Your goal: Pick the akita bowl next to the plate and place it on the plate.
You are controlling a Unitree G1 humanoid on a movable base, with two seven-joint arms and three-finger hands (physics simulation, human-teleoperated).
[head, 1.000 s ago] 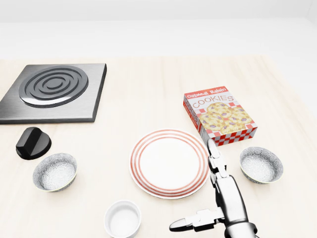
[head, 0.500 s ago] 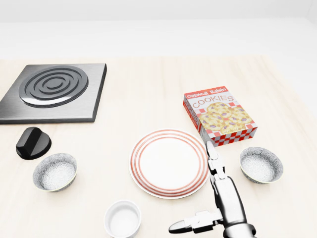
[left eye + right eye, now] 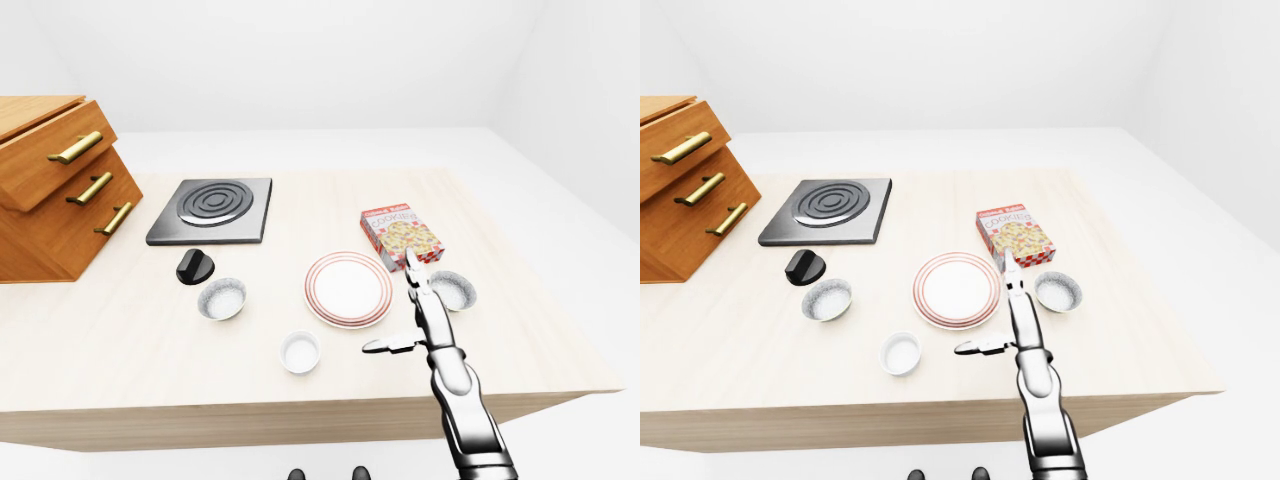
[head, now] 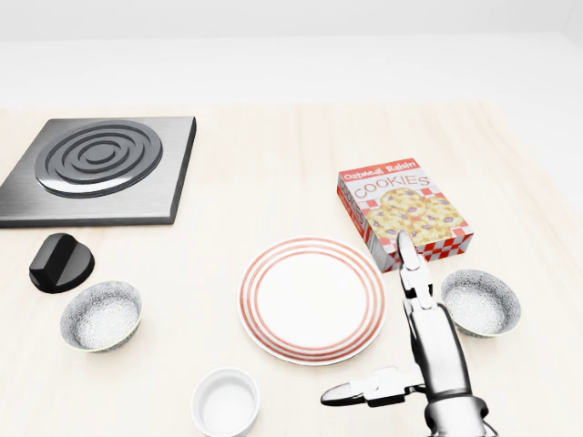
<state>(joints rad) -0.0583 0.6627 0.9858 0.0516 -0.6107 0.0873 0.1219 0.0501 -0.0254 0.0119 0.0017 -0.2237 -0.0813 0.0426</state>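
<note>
At the head view's left we see a speckled grey ceramic bowl below a black knob. Further right, a white round plate with red rings lies bare on the pale wooden table. Our silver right hand is spread and empty, thumb pointing left. It appears between the plate and a second speckled grey bowl, which sits just right of the plate, below a red cookie box.

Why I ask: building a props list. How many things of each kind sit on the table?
Speckled bowls: 2
White ramekin: 1
Striped plate: 1
Cookie box: 1
Hotplate: 1
Black knob: 1
Drawer cabinet: 1
Total: 8
</note>
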